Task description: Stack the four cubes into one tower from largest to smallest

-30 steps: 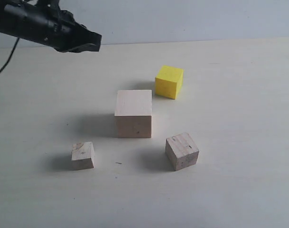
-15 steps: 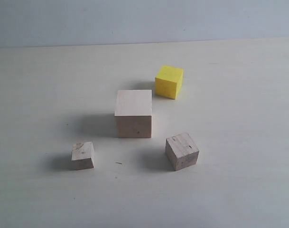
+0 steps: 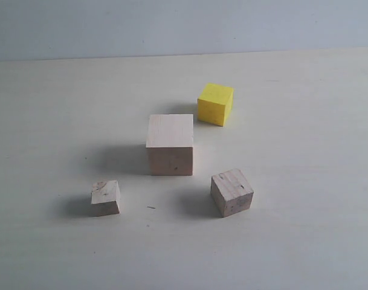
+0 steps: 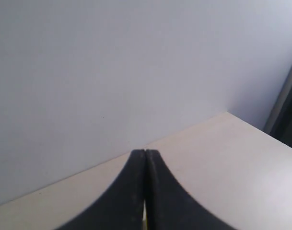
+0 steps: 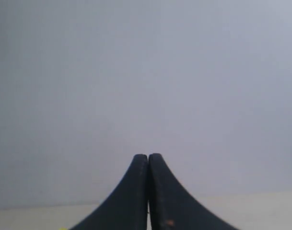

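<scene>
Here we are at the bench (image 3: pixel 304 151), and all four cubes sit apart on it, each flat on its own face, none stacked yet. The big pale wood cube (image 3: pixel 170 145) takes the middle of the exterior view, square to the camera. Behind it and off to the right is the yellow cube (image 3: pixel 215 104), near the pale one's far corner but with a gap between them, turned a little so two of its sides show. Down front on the right, the greyish wood cube (image 3: pixel 232 192) is twisted at an angle, with grainy specks on its top. Front left, well apart from the others, sits the smallest cube (image 3: pixel 105 198), bare wood with a dark knot on its top. A tiny dark mark (image 3: pixel 151 207) lies on the bench between the two front cubes. Soft shadows fall to the left of each cube, and a pale wall (image 3: pixel 171 27) runs along the far edge.

Over to the left wrist view: the left jaws are pressed together, black tips meeting in a thin seam, nothing between them, pointing at the wall over a corner of the bench. Right wrist view: the right jaws are also pressed tight with nothing held, facing the wall with a thin strip of bench below
</scene>
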`<state>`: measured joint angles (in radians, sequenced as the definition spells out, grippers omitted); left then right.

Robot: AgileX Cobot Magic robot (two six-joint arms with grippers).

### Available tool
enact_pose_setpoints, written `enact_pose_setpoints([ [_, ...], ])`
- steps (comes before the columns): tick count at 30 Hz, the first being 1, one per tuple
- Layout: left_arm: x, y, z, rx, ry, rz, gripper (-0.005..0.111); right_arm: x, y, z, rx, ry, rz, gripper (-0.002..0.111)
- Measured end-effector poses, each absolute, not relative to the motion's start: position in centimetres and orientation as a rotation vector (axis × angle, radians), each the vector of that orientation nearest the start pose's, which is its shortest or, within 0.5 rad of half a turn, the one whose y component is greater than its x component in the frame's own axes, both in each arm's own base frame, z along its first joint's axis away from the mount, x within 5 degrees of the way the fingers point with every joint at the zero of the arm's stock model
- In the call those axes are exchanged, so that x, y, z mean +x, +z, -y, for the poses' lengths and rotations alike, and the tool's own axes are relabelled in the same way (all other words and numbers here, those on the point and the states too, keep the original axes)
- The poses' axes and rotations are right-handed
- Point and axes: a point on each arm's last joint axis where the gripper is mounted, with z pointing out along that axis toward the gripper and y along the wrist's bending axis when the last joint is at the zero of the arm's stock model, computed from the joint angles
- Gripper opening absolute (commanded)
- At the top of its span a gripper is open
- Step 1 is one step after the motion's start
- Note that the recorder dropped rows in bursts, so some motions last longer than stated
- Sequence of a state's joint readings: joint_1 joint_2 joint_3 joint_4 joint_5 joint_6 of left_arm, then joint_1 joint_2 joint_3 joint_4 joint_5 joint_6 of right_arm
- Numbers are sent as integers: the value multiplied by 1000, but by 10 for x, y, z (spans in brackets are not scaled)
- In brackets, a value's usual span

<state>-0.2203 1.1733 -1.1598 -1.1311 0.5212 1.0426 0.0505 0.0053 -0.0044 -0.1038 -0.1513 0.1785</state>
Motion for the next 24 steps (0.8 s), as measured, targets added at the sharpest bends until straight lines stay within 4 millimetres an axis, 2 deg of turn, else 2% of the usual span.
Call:
enact_pose_setpoints([
  [10,225,435,94,508,-620,-1641,0,39,260,-6,-7,177,-943,0],
  [13,217,440,93,509,-616,-1620,0,37,270,-5,40,245,-943,0],
  [17,208,437,88,493,-588,-1612,0,33,305,-6,17,237,-999,0],
  [19,205,436,86,477,-572,-1606,0,33,331,-8,-8,220,-1016,0],
  [22,199,435,82,455,-548,-1592,0,44,368,-11,-50,210,-1043,0],
  [24,195,435,80,443,-538,-1585,0,60,387,-14,-76,221,-1089,0],
])
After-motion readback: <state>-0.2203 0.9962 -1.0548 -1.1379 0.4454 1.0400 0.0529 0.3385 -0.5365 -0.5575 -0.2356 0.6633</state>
